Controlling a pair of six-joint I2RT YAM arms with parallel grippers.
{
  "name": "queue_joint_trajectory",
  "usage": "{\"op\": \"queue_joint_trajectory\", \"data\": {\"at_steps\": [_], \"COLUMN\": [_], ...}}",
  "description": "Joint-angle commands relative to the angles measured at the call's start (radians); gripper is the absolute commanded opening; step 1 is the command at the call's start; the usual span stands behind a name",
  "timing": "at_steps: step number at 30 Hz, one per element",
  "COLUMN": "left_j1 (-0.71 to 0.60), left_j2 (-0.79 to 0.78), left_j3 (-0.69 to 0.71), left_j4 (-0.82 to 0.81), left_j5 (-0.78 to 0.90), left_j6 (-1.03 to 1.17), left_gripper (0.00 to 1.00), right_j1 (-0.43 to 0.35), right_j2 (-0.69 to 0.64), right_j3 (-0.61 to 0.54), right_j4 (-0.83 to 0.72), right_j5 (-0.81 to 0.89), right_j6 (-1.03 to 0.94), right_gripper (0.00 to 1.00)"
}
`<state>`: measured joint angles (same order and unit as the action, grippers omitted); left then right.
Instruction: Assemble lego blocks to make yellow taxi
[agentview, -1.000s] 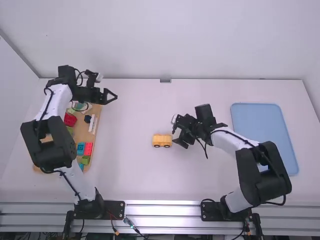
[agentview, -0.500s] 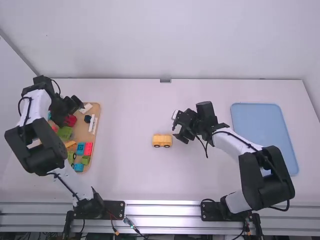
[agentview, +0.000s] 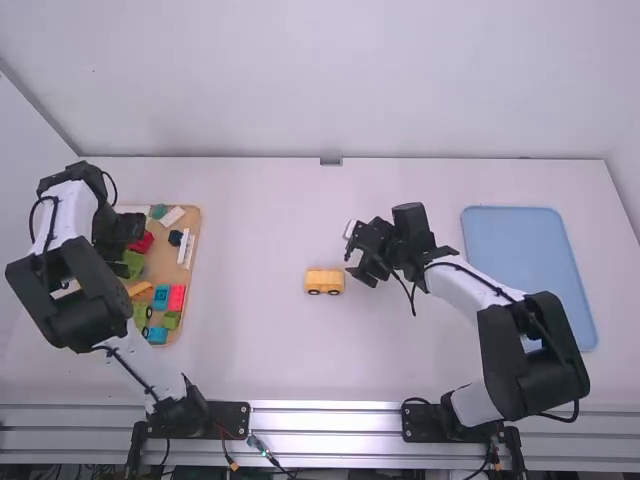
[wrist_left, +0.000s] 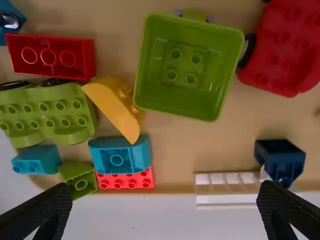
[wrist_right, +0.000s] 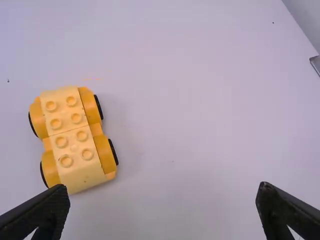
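In the high view my left gripper (agentview: 125, 228) is over the wooden tray of blocks at the left. My left gripper (wrist_left: 162, 210) stands open in its own wrist view, above loose blocks, among them an orange curved block (wrist_left: 117, 107). A yellow wheeled car body (agentview: 324, 281) sits upright at the middle of the table, topped with pale yellow studded blocks (wrist_right: 71, 135) in the right wrist view. My right gripper (agentview: 362, 270) hovers just right of the car, not touching it; in its wrist view the right gripper (wrist_right: 162, 210) is open with nothing between its fingers.
The wooden tray (agentview: 195, 225) also holds red, green, blue and white pieces. A white fence-like piece (wrist_left: 227, 189) and a dark blue block (wrist_left: 280, 160) lie near its edge. A blue tray (agentview: 525, 250) rests at the right side of the table.
My left arm has swung left and back toward the camera, from beyond the tray's far right corner to above the tray. The right arm has shifted only slightly; the car has stayed put.
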<state>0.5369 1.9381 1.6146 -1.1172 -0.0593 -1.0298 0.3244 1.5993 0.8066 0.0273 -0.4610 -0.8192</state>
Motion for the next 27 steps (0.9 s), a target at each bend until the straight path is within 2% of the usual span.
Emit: {"op": "queue_joint_trajectory", "data": {"at_steps": [1, 8, 11, 18, 21, 27], "left_j1": [0.007, 0.006, 0.010, 0.034, 0.040, 0.043], "left_j2": [-0.003, -0.003, -0.003, -0.003, -0.003, -0.003], "left_j3": [-0.025, -0.124, -0.160, -0.174, -0.190, -0.230], "left_j4": [0.008, 0.126, 0.147, 0.130, 0.128, 0.138], "left_j5": [-0.039, -0.022, -0.007, -0.009, -0.010, -0.010], "left_j6": [-0.045, -0.001, -0.002, -0.004, -0.049, -0.055], "left_gripper": [0.99, 0.99, 0.89, 0.85, 0.92, 0.91], "right_j1": [0.004, 0.004, 0.003, 0.003, 0.004, 0.003], "right_j2": [-0.017, -0.017, -0.017, -0.017, -0.017, -0.017], "right_j3": [0.012, 0.012, 0.012, 0.012, 0.012, 0.012], "right_j4": [0.003, 0.023, 0.026, 0.026, 0.026, 0.025], "right_j5": [0.002, 0.002, 0.002, 0.002, 0.003, 0.002], "right_j6": [0.000, 0.003, 0.000, 0.000, 0.000, 0.000], "right_gripper": [0.99, 0.99, 0.99, 0.99, 0.99, 0.99]}}
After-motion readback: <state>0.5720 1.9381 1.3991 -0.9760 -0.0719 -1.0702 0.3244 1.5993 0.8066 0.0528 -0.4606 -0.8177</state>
